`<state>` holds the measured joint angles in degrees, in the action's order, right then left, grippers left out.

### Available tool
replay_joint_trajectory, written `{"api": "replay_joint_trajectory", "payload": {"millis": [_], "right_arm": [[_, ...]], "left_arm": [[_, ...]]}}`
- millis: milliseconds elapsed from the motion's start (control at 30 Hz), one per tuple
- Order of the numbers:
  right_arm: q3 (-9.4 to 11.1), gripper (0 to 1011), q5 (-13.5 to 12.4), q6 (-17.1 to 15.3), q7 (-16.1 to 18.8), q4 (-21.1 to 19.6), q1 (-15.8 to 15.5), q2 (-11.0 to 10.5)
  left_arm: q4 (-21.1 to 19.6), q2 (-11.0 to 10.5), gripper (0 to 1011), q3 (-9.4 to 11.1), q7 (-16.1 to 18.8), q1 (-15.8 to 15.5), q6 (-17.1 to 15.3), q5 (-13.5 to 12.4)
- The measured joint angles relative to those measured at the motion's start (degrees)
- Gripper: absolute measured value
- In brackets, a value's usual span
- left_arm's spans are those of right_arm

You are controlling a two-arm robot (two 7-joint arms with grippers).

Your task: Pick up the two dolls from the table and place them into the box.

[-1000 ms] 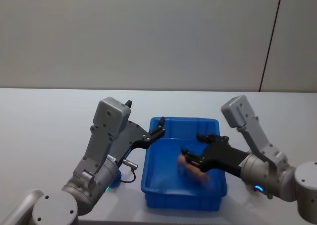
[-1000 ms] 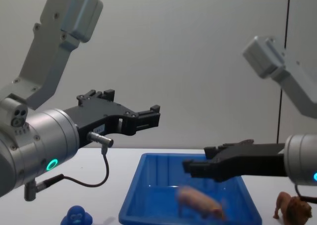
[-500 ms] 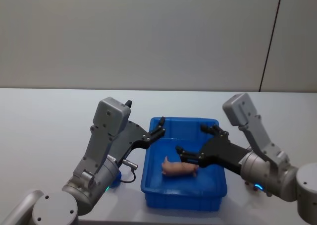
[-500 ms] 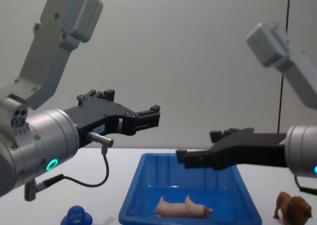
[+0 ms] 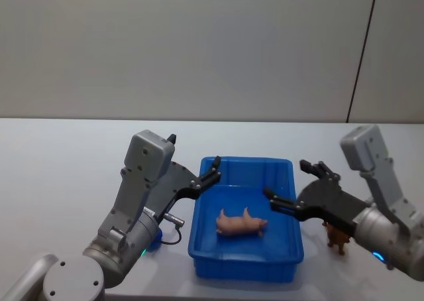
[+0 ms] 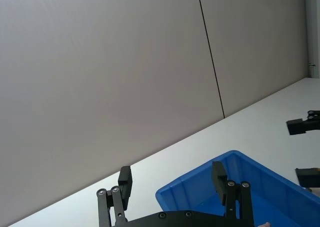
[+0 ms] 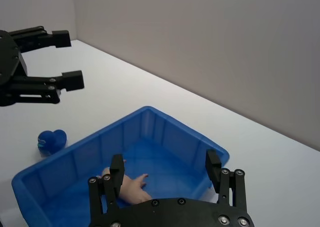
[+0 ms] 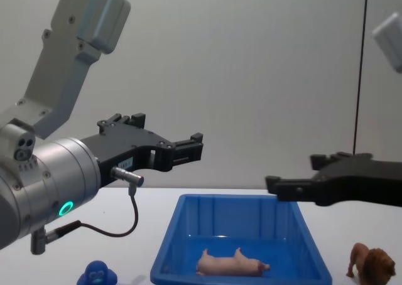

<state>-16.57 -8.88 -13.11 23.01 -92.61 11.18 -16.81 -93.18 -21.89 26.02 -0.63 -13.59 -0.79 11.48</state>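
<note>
Pale pink plastic, the pig (image 5: 242, 223) lies on its side on the floor of the blue box (image 5: 245, 160). It is roughly in the middle, with its legs pointing toward the far wall. You can see the same from the chest view, where the pig (image 8: 231, 264) rests flat on the bottom of the box (image 8: 239, 198), and from the right wrist view, where the pig (image 7: 127, 184) is partly covered by a finger of the gripper.

The brown lion (image 5: 336, 235) is on the white table (image 5: 53, 168), outside the box and just beside its right wall, toward the near end. In the chest view the lion (image 8: 372, 263) looks to be standing on its feet, though the frame edge cuts it off and the right arm hides part of it from the head camera.

Your right gripper (image 5: 286, 179) hangs in the air over the right rim of the box, between the pig and the lion. Its fingers are spread wide with nothing between them. The chest view shows the right gripper (image 8: 292, 172) well above the box walls, and the right wrist view looks down past the right gripper (image 7: 165, 159) into the box.

Your left gripper (image 5: 211, 172) is raised over the far left corner of the box, also spread apart and holding nothing. The chest view has the left gripper (image 8: 196, 145) high above the rim, and its spread fingers frame the far corner in the left wrist view (image 6: 171, 172).

A small blue toy (image 8: 97, 274) sits on the table to the left of the box, below the left arm.
</note>
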Motion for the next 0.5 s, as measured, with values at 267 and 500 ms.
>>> {"api": "replay_joint_trajectory", "payload": {"millis": [267,500], "right_arm": [[1.4,1001,-1.6,0.4,-1.6,-1.9,-2.8,-2.7],[2.5,1001,-2.7,0.5,-2.7,-3.1,-5.0,-5.0]], "left_arm": [[0.0,0.0,1001,0.0,0.0,0.0,0.0,0.0],[0.0,0.0,1002,0.0,0.0,0.0,0.0,0.0]]}}
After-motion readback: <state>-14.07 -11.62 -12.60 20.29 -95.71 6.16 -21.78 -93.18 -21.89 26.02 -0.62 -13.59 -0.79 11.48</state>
